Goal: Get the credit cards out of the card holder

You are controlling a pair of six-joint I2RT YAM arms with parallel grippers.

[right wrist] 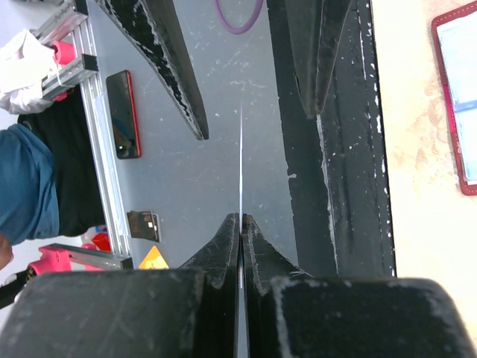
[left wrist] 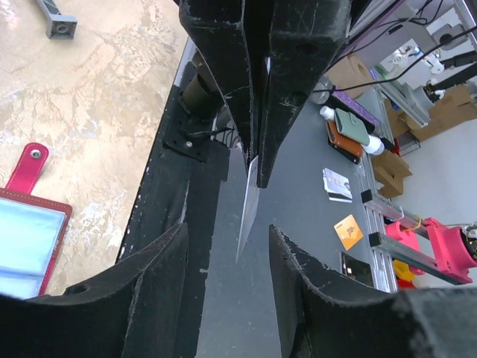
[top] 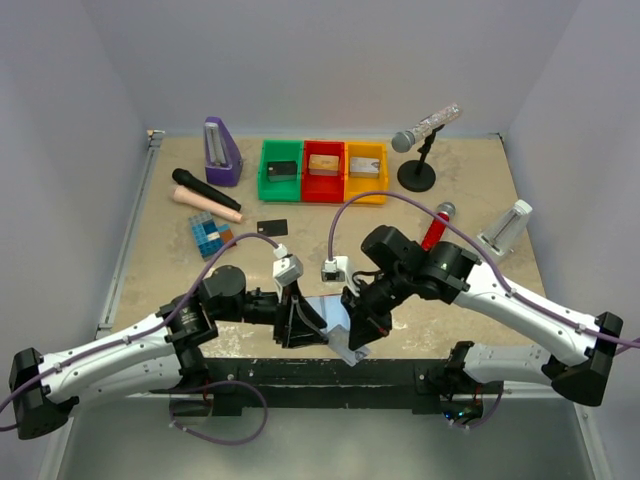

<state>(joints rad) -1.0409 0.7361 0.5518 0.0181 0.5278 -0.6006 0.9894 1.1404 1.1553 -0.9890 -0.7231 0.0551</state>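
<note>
Right wrist view shows the right arm's fingers (right wrist: pixel 237 227) clamped on a thin silvery-grey credit card (left wrist: pixel 248 209), seen edge-on, out past the beige worktop's (right wrist: pixel 417 246) near rim — probably to carry it clear of the pockets. The left arm's fingers (top: pixel 298 325) stand spread either side of that card, gripping nothing — likely set to take it. The dark-red leather folding card holder (left wrist: pixel 30 224) lies open on the worktop nearby.
</note>
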